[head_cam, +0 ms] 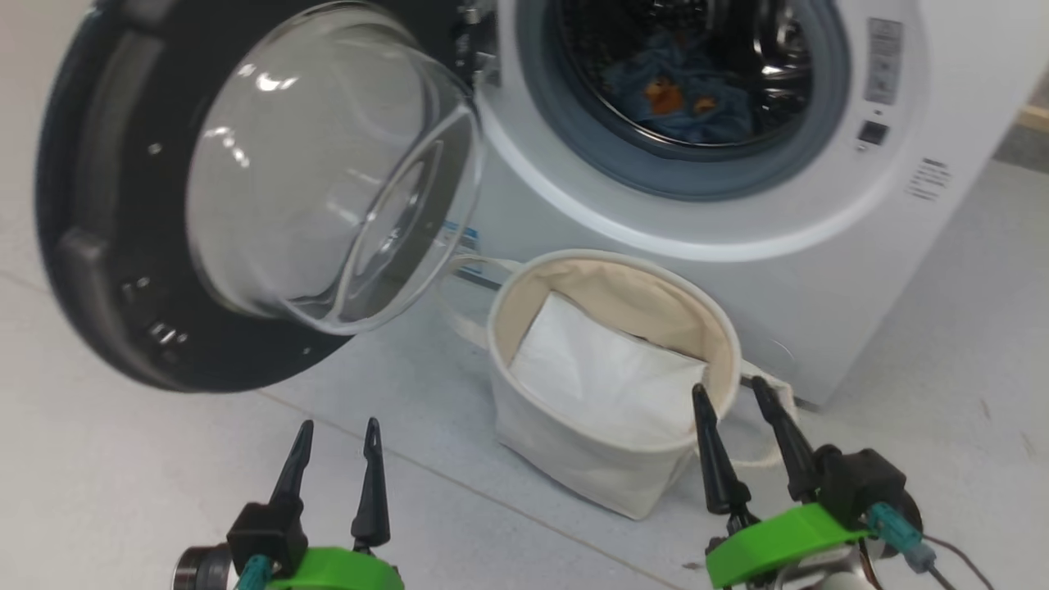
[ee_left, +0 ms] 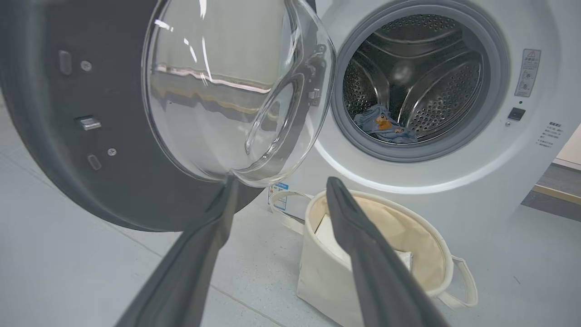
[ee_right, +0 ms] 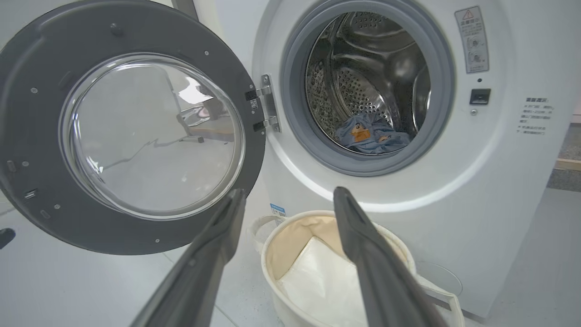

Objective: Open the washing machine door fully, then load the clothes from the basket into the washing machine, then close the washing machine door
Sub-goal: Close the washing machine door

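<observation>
Blue clothes [head_cam: 680,102] lie low inside the washing machine [head_cam: 819,270]. The washing machine door [head_cam: 123,246] is swung wide left, glass bowl facing out. The basket [head_cam: 574,459] stands mouth-up before it. The left pincer [head_cam: 338,426] is over bare floor [head_cam: 123,492] and the right pincer [head_cam: 728,385] is near the basket's rim, both spread, empty.

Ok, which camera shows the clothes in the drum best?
The right wrist view: the clothes lie sharp and unobstructed at the bottom of the drum. The head view shows them dark and blurred; the left wrist view shows them clear but smaller.
</observation>
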Robot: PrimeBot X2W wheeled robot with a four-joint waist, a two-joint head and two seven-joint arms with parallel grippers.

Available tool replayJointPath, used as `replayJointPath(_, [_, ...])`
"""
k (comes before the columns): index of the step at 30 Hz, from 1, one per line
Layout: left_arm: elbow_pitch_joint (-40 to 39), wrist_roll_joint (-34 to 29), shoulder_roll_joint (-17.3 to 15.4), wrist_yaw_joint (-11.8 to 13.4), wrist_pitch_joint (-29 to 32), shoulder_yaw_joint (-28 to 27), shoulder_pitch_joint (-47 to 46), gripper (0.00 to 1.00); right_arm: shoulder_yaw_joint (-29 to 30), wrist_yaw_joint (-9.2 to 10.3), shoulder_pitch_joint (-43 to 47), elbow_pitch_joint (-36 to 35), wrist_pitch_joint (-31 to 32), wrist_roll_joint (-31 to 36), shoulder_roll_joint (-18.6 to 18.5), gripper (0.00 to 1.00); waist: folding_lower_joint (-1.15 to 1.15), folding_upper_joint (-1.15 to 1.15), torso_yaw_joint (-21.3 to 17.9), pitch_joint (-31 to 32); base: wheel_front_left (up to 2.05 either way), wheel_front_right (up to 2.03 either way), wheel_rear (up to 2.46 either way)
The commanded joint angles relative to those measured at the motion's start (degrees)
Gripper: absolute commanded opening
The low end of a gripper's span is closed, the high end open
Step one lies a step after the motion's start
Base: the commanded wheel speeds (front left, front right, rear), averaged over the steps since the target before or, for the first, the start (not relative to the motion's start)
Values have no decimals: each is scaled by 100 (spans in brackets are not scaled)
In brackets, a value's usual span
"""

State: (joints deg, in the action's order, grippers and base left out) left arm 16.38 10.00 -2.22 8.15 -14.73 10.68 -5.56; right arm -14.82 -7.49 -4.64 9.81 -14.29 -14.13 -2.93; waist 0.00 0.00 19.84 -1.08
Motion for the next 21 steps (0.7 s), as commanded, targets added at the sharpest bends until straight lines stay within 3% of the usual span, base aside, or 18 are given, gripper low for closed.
replayJointPath(1, [-263,-82,-66,47,-27,-194,-85,100,-175,0,-10,-205,-71,30,5,100,0,0,353,101,0,0,0])
replayJointPath(8, [-370,-169,-100,76,-27,-286,32,100,-252,0,43,-245,-71,-4,5,100,0,0,730,95,0,0,0])
replayJointPath(21, [-633,-129,-79,79,-27,-311,-52,100,-395,0,-135,-259,-71,0,5,100,0,0,970,-235,0,0,0])
